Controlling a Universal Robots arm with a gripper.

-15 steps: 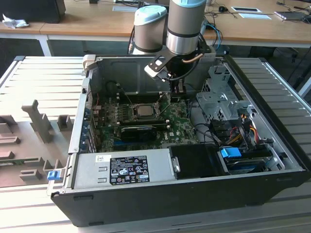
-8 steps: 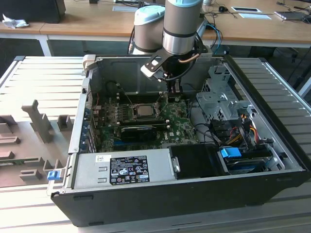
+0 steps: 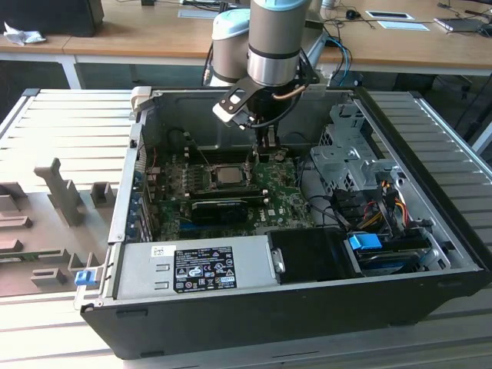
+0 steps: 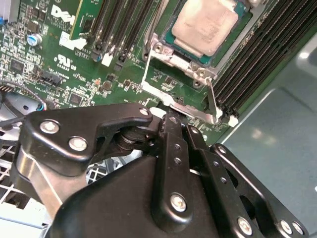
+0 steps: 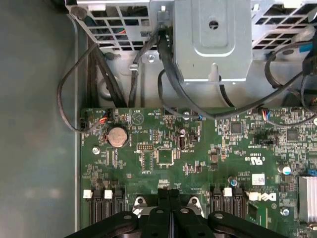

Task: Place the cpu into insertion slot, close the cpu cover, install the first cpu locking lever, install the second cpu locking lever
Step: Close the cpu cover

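Note:
The cpu (image 3: 225, 175) (image 4: 205, 25), a silvery square chip, lies flat in the insertion slot (image 4: 157, 48) on the green board. The cpu cover (image 4: 179, 106), a thin silver frame, stands raised off the chip, hinged at the slot's edge. My gripper (image 4: 171, 119) is shut with its fingertips together at the cover's lifted edge, and I cannot tell if they touch it. In the exterior view the gripper (image 3: 260, 146) hangs just behind the slot, toward the view's right. In the first wrist view the shut fingers (image 5: 169, 194) point down between two silver tabs.
The open computer case holds a grey power supply (image 3: 196, 267) in front and a metal drive cage (image 3: 350, 150) with cables (image 3: 369, 211) on the exterior view's right. A long black card (image 3: 223, 207) lies just in front of the slot. Black memory slots (image 4: 262, 59) flank it.

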